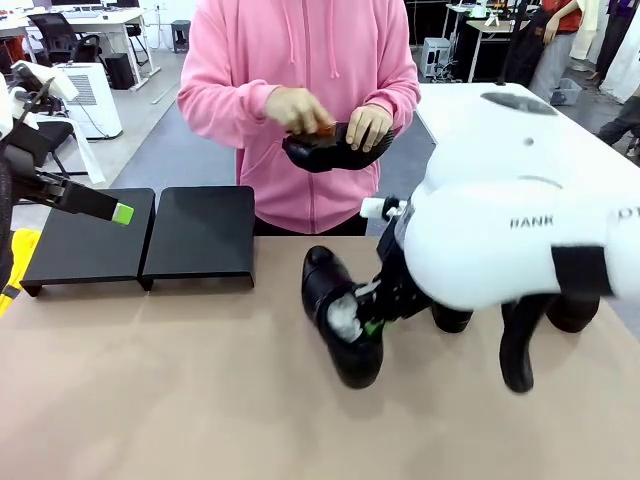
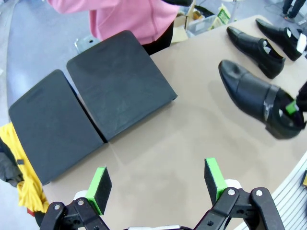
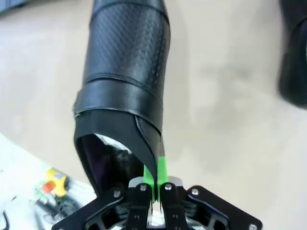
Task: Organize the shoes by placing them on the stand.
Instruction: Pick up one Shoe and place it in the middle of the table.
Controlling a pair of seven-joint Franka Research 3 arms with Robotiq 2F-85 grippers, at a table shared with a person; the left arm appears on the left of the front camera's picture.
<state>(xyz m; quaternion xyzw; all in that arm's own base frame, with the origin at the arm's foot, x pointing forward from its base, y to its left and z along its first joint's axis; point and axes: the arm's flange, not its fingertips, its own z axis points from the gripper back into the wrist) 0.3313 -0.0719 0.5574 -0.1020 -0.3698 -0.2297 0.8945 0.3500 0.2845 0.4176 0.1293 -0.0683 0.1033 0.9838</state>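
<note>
**Front view**
- Stand (image 1: 200, 232) – two black flat-topped units side by side at ten o'clock on the brown table (image 1: 200, 420), tops bare.
- Left gripper (image 1: 112, 210) – at nine o'clock, seen over the left unit. One green pad shows, so the spread cannot be judged here.
- Right gripper (image 1: 374, 322) – at centre under the large white arm, nipped onto the heel opening of the gripped shoe (image 1: 335, 295).
- The gripped shoe has its toe toward eleven o'clock and white paper in its mouth. It is well apart from the stand, at the stand's four o'clock. Whether it rests on the table or hangs clear cannot be told.
- Spare shoes (image 1: 520, 350) – dark shapes at three to four o'clock, partly hidden behind the arm.
- Person's hands (image 1: 296, 108) – at twelve o'clock, holding a hand-held shoe (image 1: 335, 152) against a pink hoodie, with a small orange-brown object (image 1: 320, 128) on top of it.

**Left wrist view**
- Left gripper (image 2: 157, 184) – at six o'clock, jaws spread wide with nothing between them, over bare table.
- Stand (image 2: 120, 81) – at ten to eleven o'clock.
- Yellow item (image 2: 19, 177) – at eight o'clock, beside the left unit.
- Gripped shoe (image 2: 254, 96) – at three o'clock, blurred, with a green pad at its heel.
- Spare shoes (image 2: 254, 45) – two at one o'clock.

**Right wrist view**
- Right gripper (image 3: 156, 184) – at six o'clock, pads pressed together on the thin back edge of the collar.
- Gripped shoe (image 3: 127, 72) – runs toward twelve o'clock, toe away, in perforated leather with a strap across.
</note>
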